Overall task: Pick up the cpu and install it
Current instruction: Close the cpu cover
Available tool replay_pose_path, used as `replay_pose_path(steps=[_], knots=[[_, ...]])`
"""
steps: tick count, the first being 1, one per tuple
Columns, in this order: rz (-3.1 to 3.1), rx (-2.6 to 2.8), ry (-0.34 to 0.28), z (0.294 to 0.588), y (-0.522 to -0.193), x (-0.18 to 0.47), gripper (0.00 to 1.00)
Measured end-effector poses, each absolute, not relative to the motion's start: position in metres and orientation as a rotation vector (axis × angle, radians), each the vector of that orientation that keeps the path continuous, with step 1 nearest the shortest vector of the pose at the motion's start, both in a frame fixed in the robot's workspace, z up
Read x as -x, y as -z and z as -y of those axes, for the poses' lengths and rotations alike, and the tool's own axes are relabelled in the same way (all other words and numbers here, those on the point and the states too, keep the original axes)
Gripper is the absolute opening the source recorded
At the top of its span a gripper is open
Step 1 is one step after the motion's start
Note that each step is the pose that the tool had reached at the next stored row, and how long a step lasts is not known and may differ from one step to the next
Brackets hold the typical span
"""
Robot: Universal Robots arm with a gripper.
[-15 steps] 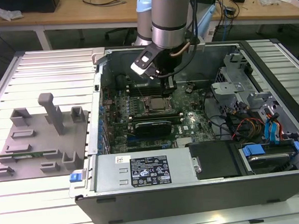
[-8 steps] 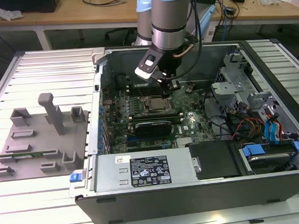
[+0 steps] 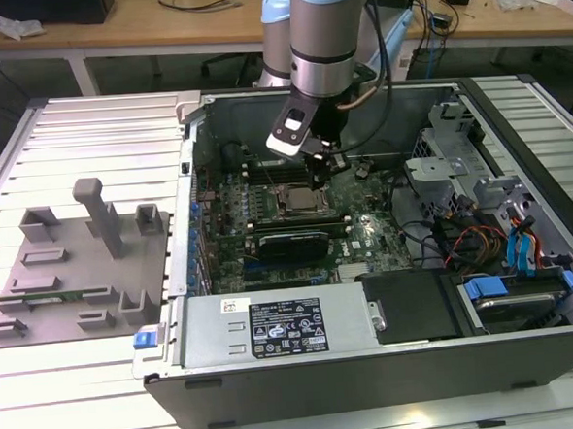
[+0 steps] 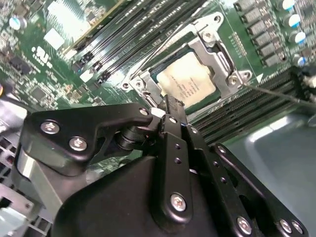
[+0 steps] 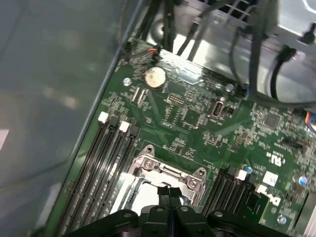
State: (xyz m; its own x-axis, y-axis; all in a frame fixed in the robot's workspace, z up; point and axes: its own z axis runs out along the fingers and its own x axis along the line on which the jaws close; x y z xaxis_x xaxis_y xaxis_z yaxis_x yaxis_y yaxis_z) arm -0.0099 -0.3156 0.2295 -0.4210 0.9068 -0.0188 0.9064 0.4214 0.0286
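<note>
Cpu [image 4: 186, 81] sits in the socket [image 4: 223, 58]; end effector [image 4: 171, 102] above it closed, empty.

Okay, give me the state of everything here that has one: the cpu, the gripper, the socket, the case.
cpu, lying flat in the socket, not held.
socket, filled by the cpu.
gripper, shut, holding nothing, close over the socket.
computer case, open, motherboard exposed.

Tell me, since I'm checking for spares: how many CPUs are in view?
1. The cpu lies in the socket of the motherboard inside the open case, close under the gripper. Others may be hidden in the grey fixture on the exterior view's left.
</note>
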Motion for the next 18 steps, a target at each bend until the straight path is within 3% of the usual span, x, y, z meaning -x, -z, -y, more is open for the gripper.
replay_pose_path(steps=[18], knots=[[-2.935, -0.993, 0.006, 0.3156, -0.2248, 0.0099, 0.11]])
